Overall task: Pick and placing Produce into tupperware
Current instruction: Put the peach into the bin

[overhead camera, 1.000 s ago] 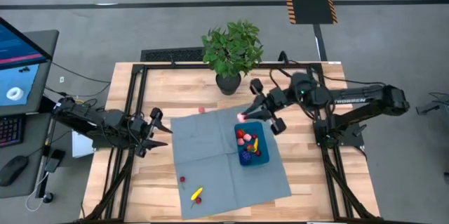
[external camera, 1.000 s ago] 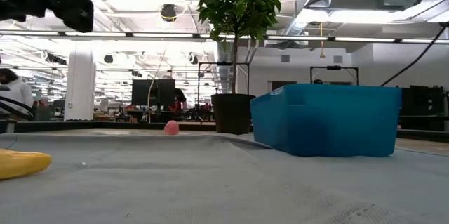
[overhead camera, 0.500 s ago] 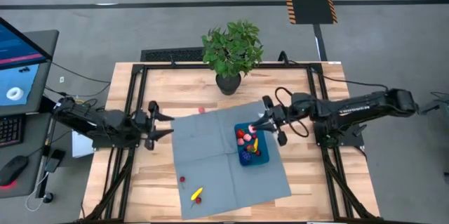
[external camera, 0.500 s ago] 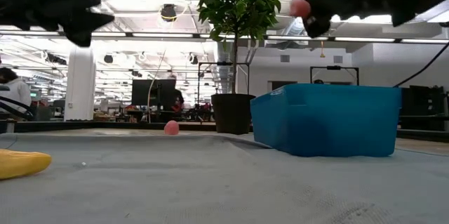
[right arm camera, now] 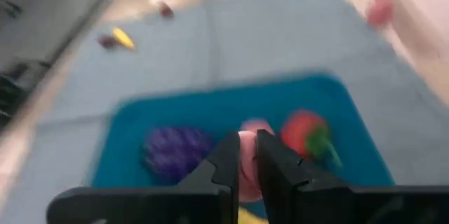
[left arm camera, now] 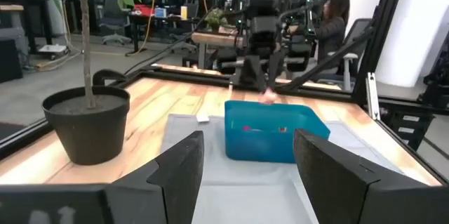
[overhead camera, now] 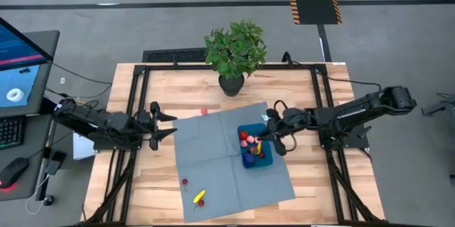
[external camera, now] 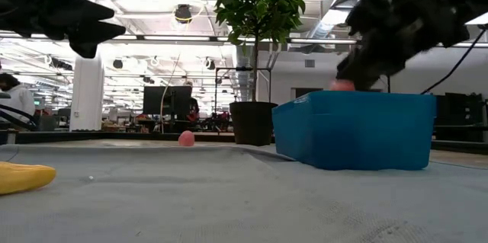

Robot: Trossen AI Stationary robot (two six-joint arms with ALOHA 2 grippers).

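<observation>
The blue tupperware (overhead camera: 256, 146) stands on a grey-blue mat. It holds a purple cluster (right arm camera: 175, 147), a red piece (right arm camera: 305, 131) and a yellow piece (right arm camera: 245, 215). My right gripper (overhead camera: 264, 134) hangs over its far part, shut on a small pink produce piece (right arm camera: 247, 155). That piece sits level with the rim in the low view (external camera: 341, 85). My left gripper (overhead camera: 165, 123) is open and waits in the air at the mat's left edge. On the mat's near part lie a yellow piece (overhead camera: 200, 197) and a red piece (overhead camera: 185, 181). A pink piece (overhead camera: 204, 112) lies on the wood. My right gripper pinches the pink piece (right arm camera: 247, 155) between its two fingers (right arm camera: 226, 161). They come slanting down from the table's right side. The piece is lifted clear and hangs over the inside of the tupperware (right arm camera: 231, 108), at about rim height.
A potted green plant (overhead camera: 234, 53) stands at the table's far edge, just beyond the mat (overhead camera: 213, 149). Bare wood lies left and right of the mat. A monitor and mouse sit off the table's left side. A person shows in the room behind.
My right gripper has carried the pink piece from above the mat's far edge, near the plant, toward the near edge and down. It now sits low over the tupperware and has stayed shut on the piece. My left gripper has turned and shifted a little toward the far edge.
</observation>
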